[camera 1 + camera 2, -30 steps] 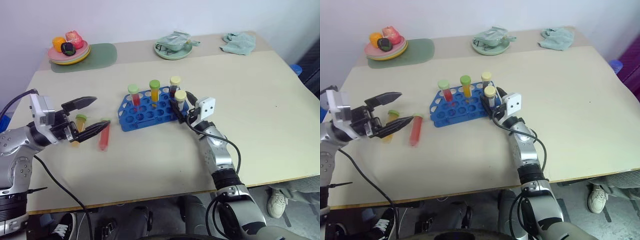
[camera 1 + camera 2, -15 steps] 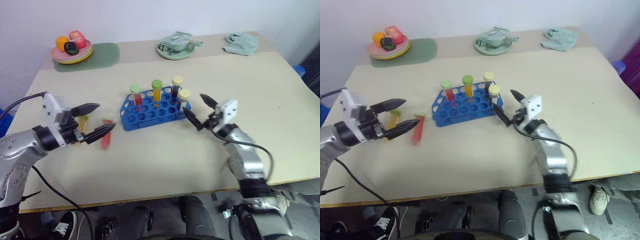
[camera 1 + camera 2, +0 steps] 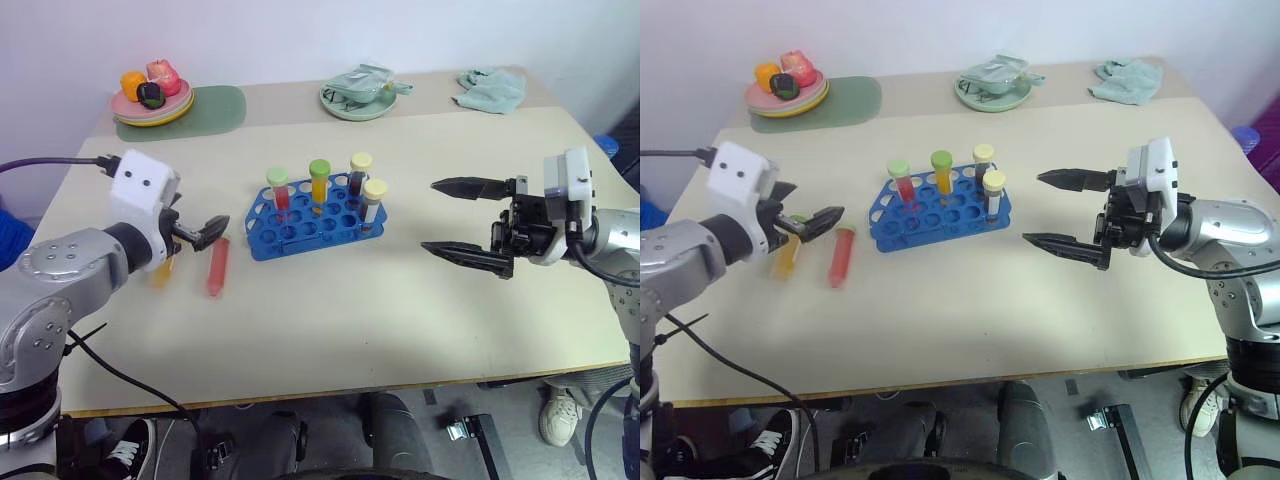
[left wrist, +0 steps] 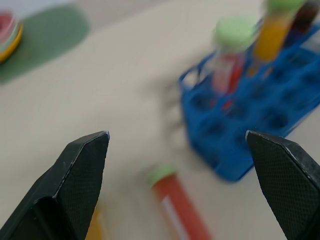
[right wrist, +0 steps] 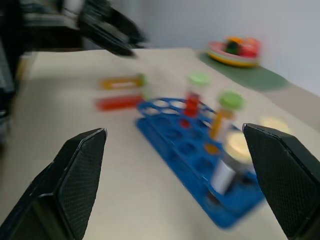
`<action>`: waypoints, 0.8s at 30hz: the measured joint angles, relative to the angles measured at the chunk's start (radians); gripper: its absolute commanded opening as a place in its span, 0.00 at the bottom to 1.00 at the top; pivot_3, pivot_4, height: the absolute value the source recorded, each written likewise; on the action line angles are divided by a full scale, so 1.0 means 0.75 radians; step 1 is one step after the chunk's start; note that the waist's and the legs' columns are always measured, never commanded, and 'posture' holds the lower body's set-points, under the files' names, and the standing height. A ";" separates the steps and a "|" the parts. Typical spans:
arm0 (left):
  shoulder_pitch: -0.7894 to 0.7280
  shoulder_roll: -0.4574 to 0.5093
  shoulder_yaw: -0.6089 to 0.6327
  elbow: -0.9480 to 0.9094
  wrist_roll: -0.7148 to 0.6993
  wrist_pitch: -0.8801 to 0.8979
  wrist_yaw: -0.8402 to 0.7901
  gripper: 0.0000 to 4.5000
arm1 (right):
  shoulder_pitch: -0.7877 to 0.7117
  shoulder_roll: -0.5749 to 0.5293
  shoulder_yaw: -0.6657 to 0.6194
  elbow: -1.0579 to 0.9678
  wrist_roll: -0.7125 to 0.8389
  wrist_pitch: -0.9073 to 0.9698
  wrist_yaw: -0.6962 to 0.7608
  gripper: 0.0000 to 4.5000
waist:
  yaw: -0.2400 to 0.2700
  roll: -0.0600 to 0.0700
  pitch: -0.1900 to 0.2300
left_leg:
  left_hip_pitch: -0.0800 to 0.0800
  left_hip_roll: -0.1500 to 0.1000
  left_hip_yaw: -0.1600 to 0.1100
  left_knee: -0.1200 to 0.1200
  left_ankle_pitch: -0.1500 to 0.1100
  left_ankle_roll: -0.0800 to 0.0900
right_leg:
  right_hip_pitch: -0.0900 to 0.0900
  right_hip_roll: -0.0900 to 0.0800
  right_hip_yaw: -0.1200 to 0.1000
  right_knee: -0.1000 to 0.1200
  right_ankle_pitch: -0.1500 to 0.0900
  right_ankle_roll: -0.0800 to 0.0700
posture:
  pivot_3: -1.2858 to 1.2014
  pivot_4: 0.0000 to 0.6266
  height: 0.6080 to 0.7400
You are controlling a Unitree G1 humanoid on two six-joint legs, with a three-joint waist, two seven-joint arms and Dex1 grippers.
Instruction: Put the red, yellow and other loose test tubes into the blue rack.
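Four capped tubes stand in the blue rack (image 3: pixel 312 217) on the beige counter (image 3: pixel 330 310), two loose tubes, red (image 3: pixel 215 267) and yellow (image 3: pixel 786 256), lie left of the rack, and both the left gripper (image 3: pixel 808 222) and right gripper (image 3: pixel 468 220) spread wide, empty.

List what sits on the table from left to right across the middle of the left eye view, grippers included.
left gripper → red loose tube → blue rack → right gripper
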State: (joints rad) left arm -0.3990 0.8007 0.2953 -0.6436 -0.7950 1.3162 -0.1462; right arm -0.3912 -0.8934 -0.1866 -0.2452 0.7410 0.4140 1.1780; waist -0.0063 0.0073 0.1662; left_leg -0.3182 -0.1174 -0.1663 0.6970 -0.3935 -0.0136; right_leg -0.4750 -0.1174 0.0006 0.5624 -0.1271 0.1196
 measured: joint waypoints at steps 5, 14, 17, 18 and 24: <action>0.004 -0.011 0.025 -0.011 0.035 0.182 0.065 1.00 | -0.023 0.011 0.030 0.034 -0.021 0.005 0.036 0.99 | 0.002 0.000 0.000 | 0.000 0.000 0.000 0.000 0.000 0.000 | -0.001 0.000 0.000 0.000 0.000 0.000 | 0.52 0.24 1.00; -0.052 0.210 0.164 0.477 0.087 0.387 -0.055 1.00 | -0.029 0.017 0.037 0.046 -0.033 0.023 0.112 0.99 | 0.003 0.000 0.000 | 0.000 -0.001 -0.001 0.000 0.000 -0.001 | -0.002 0.000 0.000 0.000 0.000 0.000 | 0.52 0.24 1.00; -0.143 0.259 0.119 0.647 0.112 0.386 -0.124 1.00 | -0.044 0.013 0.044 0.046 -0.028 0.032 0.151 0.99 | 0.012 0.000 0.000 | 0.000 -0.001 0.000 0.001 0.000 -0.001 | -0.001 0.000 -0.001 0.000 0.000 0.000 | 0.52 0.24 1.00; -0.181 0.262 0.093 0.699 0.123 0.386 -0.141 1.00 | -0.056 0.013 0.054 0.047 -0.029 0.033 0.159 0.99 | 0.015 0.000 0.000 | 0.000 -0.001 0.000 0.001 0.000 -0.001 | -0.001 0.000 0.000 0.000 0.000 0.000 | 0.52 0.24 1.00; -0.369 0.256 -0.142 0.977 0.209 0.304 -0.259 1.00 | -0.068 0.026 0.081 0.044 -0.039 0.033 0.157 0.99 | 0.023 -0.001 0.000 | -0.001 -0.002 -0.001 0.002 0.000 -0.001 | -0.002 -0.001 -0.001 0.001 0.000 0.000 | 0.52 0.24 1.00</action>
State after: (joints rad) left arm -0.6758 0.9927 0.1885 0.0894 -0.6384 1.5438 -0.3402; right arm -0.4425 -0.8739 -0.1257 -0.2121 0.7119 0.4385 1.2956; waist 0.0113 0.0069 0.1663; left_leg -0.3187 -0.1192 -0.1668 0.6981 -0.3935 -0.0141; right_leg -0.4764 -0.1179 0.0000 0.5630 -0.1270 0.1197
